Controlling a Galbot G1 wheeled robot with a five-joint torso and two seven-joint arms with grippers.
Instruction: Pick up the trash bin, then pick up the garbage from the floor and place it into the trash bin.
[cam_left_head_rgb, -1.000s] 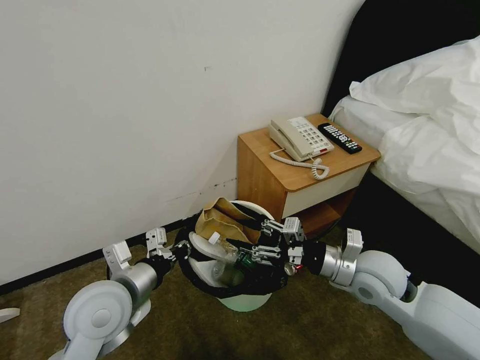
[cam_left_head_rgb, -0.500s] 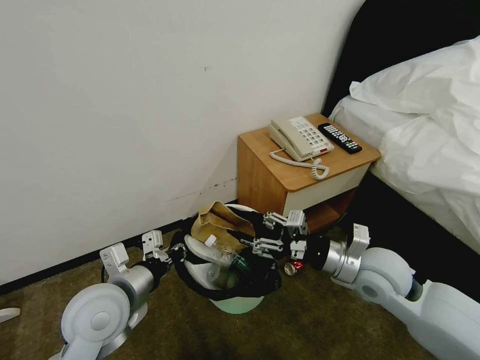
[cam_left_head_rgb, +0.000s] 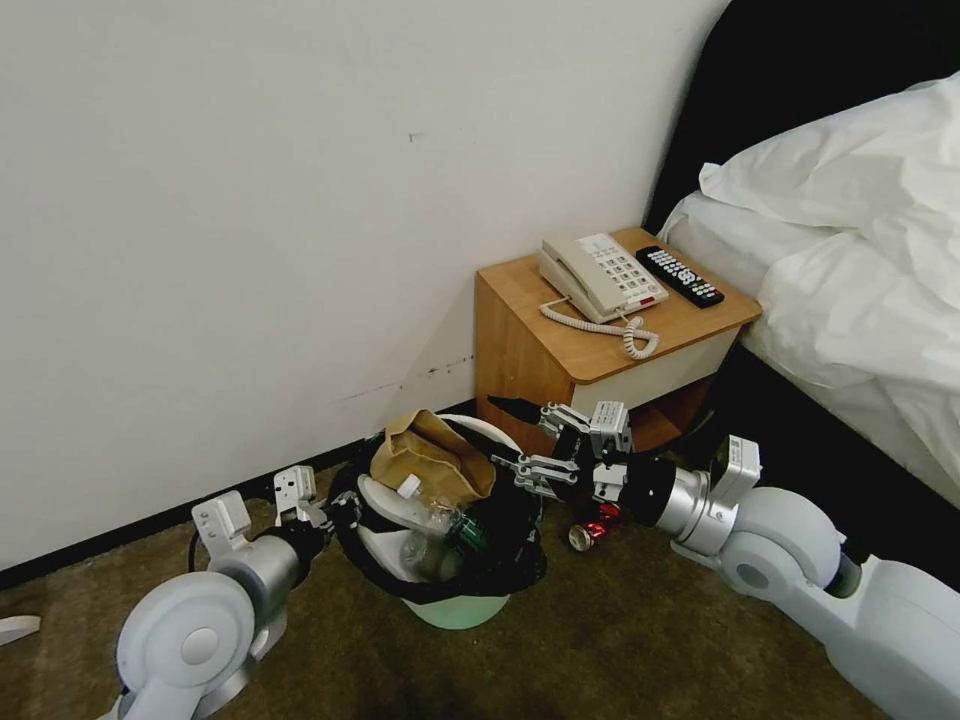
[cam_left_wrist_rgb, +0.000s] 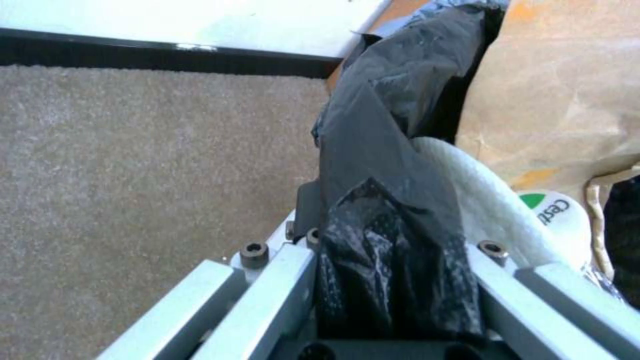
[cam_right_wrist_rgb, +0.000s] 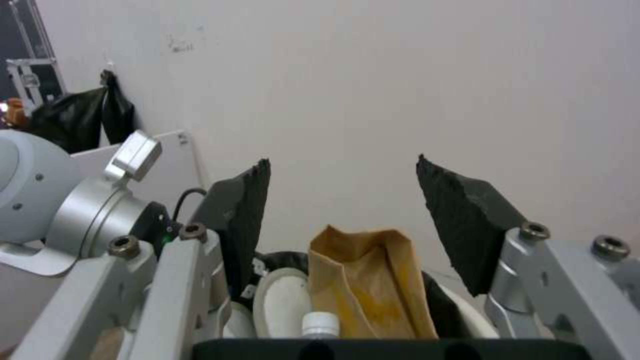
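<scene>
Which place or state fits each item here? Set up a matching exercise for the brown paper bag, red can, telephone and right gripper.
Items:
1. brown paper bag
2. red can
3. telephone
4. right gripper

Places or states:
A. on the wooden nightstand
B. jaws open, empty, beside the bin
C. sticking out of the trash bin
D. lying on the carpet

Pairs: 1-C, 2-D, 3-A, 4-B

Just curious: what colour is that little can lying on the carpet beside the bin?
The can is red with a silvery end, clearest in the head view.
</scene>
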